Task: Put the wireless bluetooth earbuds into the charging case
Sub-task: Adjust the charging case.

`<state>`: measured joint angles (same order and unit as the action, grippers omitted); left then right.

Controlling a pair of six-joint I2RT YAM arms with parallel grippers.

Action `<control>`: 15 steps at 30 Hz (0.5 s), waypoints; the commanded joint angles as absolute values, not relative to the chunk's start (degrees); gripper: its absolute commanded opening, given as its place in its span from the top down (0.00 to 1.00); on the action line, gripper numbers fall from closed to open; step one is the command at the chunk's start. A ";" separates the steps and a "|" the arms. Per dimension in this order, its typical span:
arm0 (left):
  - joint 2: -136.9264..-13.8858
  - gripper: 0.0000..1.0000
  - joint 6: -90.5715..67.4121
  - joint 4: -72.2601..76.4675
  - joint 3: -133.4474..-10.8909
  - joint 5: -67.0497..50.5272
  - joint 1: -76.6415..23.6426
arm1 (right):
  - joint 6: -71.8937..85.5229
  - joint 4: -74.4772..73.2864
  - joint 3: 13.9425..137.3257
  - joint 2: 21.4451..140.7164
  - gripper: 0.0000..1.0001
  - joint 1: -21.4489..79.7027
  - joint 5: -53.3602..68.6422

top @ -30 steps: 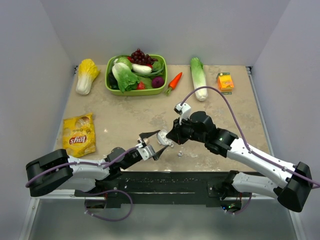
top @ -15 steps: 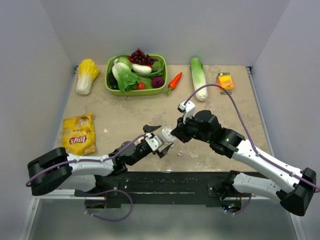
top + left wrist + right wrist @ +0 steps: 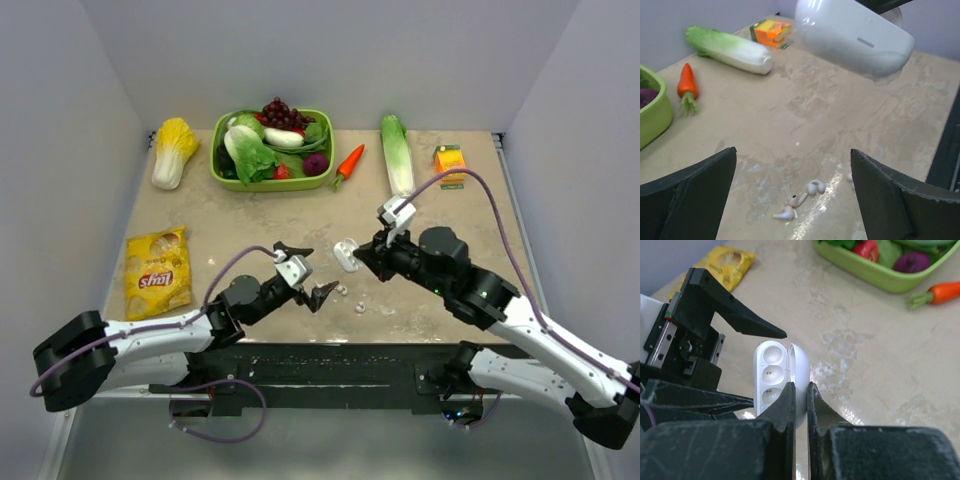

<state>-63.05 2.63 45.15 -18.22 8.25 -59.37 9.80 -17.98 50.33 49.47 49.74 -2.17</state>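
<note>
My right gripper [image 3: 358, 258] is shut on the charging case [image 3: 346, 254], a glossy white pebble held above the table with its lid open. In the right wrist view the fingers [image 3: 788, 399] pinch one half of the case [image 3: 771, 377], and its empty wells show. My left gripper [image 3: 307, 272] is open wide and empty, just left of the case. In the left wrist view the case [image 3: 852, 37] hangs above and ahead. The earbuds [image 3: 797, 200] lie on the table between my open left fingers. In the top view the earbuds [image 3: 342, 291] lie below the case.
A green bowl [image 3: 228, 178] of vegetables stands at the back. A yellow cabbage [image 3: 173, 150] lies to its left. A carrot [image 3: 348, 165], a long green cabbage [image 3: 397, 155] and an orange carton [image 3: 451, 163] lie to its right. A chips bag [image 3: 158, 270] lies at the left.
My left gripper has let go of the case and opened wide. My right gripper has carried the open case up and to the right.
</note>
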 commanded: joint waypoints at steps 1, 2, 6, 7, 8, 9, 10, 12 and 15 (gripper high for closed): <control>-55.47 0.01 -8.42 40.61 -18.46 -8.94 -54.94 | 1.16 -17.99 55.18 47.10 1.00 50.80 -3.44; -53.37 0.02 -11.57 41.30 -17.15 -12.71 -53.54 | 0.36 -19.93 57.98 48.24 1.00 51.15 -2.91; -52.20 0.08 -16.87 49.99 -14.85 -27.30 -48.53 | -4.04 -22.24 58.80 51.06 1.00 54.22 -2.37; -52.99 0.11 -17.31 50.71 -16.07 -29.16 -47.99 | -4.30 -22.15 58.71 50.98 1.00 55.88 -3.07; -55.09 0.12 -18.36 51.23 -16.78 -31.09 -47.47 | -4.83 -21.97 58.71 51.06 1.00 56.59 -3.42; -56.33 0.14 -19.15 53.07 -17.48 -34.85 -46.50 | -5.09 -22.41 58.80 51.15 1.00 57.38 -4.21; -57.38 0.15 -19.94 54.30 -18.62 -36.46 -45.97 | -5.36 -22.85 58.89 51.24 1.00 58.78 -7.18; -60.46 0.16 -21.79 57.55 -19.60 -40.06 -45.09 | -5.97 -24.25 59.41 51.85 1.00 60.11 -9.40; -62.66 0.16 -23.11 60.11 -20.56 -41.22 -44.56 | -6.15 -24.78 59.24 52.29 1.00 62.05 -10.98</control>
<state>-60.64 -18.37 51.33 -17.32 -32.53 -45.67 -3.68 -23.94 57.98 52.60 60.20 -6.44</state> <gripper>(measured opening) 0.844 0.056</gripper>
